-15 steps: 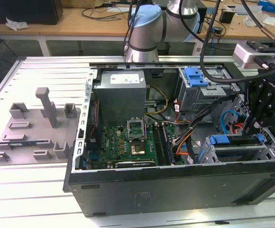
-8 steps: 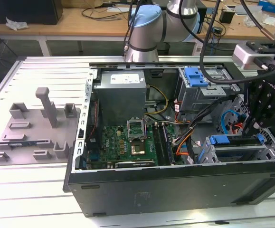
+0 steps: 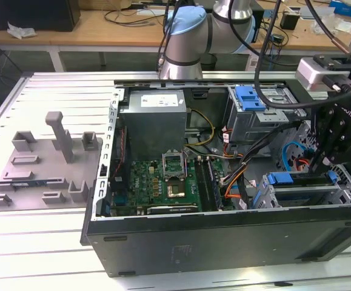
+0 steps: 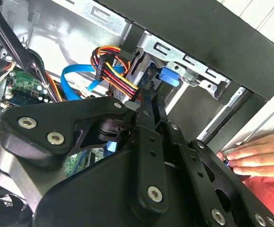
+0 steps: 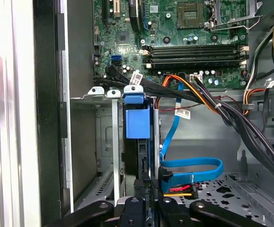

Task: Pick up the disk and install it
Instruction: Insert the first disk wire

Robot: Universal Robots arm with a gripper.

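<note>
One pincer (image 5: 149, 195) clamped on the disk (image 5: 137, 119) — disk on edge in the silver cage (image 5: 103, 93)

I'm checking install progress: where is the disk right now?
In the first wrist view the disk stands edge-on in the metal drive cage, straight ahead of the gripper, with the blue cable beside it.

The disk (image 5: 137, 124) sits edge-on, its faces hidden inside the drive bay (image 5: 103, 142). A hand (image 4: 252, 158) is cut off by the picture's edge.
</note>
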